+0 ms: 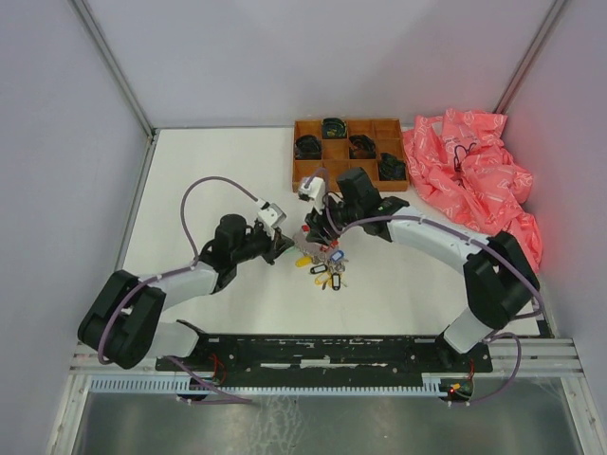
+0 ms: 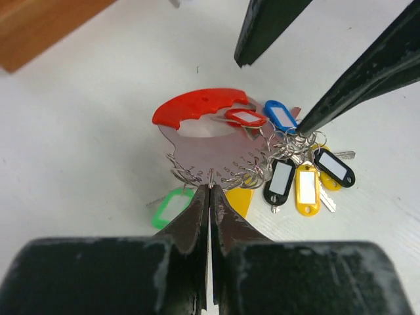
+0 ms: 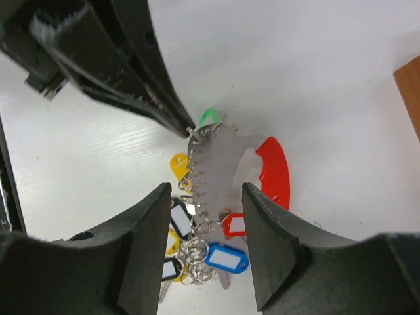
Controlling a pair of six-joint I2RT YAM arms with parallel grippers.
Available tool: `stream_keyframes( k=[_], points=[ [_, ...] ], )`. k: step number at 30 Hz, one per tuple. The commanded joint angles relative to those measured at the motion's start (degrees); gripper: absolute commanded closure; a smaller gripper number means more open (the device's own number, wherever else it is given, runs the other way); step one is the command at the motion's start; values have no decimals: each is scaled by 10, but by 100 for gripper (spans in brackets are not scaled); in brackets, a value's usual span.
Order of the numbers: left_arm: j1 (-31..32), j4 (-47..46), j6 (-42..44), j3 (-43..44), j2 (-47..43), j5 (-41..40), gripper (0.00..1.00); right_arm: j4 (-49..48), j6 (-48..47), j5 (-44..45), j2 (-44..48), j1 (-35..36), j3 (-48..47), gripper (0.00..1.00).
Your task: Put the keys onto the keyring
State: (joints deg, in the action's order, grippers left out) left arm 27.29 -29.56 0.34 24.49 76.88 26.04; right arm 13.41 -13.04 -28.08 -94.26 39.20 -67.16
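**Q:** What does the left gripper point(image 2: 210, 191) hold?

**A:** Its two dark jaws are pressed together on the looped edge of the keyring point(image 2: 210, 151) (only a hairline slit shows between them).

**Q:** And the right gripper point(image 3: 207, 190)?

**A:** Its jaws stand apart, above the keyring. In the left wrist view one fingertip point(image 2: 318, 111) overlaps the bunch of small rings beside the blue tag point(image 2: 281, 116).

**Q:** How is the keyring built, and which way does it lie?

**A:** It is a flat, matte, silvery metal plate. Thin wire loops run along one long edge, and a curved red strap point(image 2: 197, 105) with a scalloped inner rim runs along the other. The long axis runs across the left wrist view. The looped edge faces the left gripper and the strap points away from it. Whether the plate lies flat or is tilted up cannot be told.

**Q:** Where are the keys point(image 2: 306, 187)?

**A:** They fan out from the loops on the white table point(image 1: 209, 190) between the arms, on the near side of the wooden tray point(image 1: 295, 156). They are silvery blades with glossy oblong tags. The black and yellow tags are bunched at one end of the plate. The green tag point(image 2: 169, 207) lies just beside the left jaws.
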Motion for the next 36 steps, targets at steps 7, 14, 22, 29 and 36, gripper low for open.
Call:
stream_keyframes(
  k=[7,14,22,29,36],
  points=[
    [10,-33,280,-3,-64,112,97,-204,-146,-81,132,-3,176,45],
    [23,-56,374,-28,-94,149,97,-272,-159,-94,160,-4,222,48],
    [42,-63,401,-41,-117,149,97,-275,-189,-131,155,-2,224,54],
    [43,-15,401,-19,-114,148,97,-258,-206,-139,133,-1,217,57],
    [51,16,398,-12,-120,143,97,-264,-212,-142,110,5,210,58]
  ],
)
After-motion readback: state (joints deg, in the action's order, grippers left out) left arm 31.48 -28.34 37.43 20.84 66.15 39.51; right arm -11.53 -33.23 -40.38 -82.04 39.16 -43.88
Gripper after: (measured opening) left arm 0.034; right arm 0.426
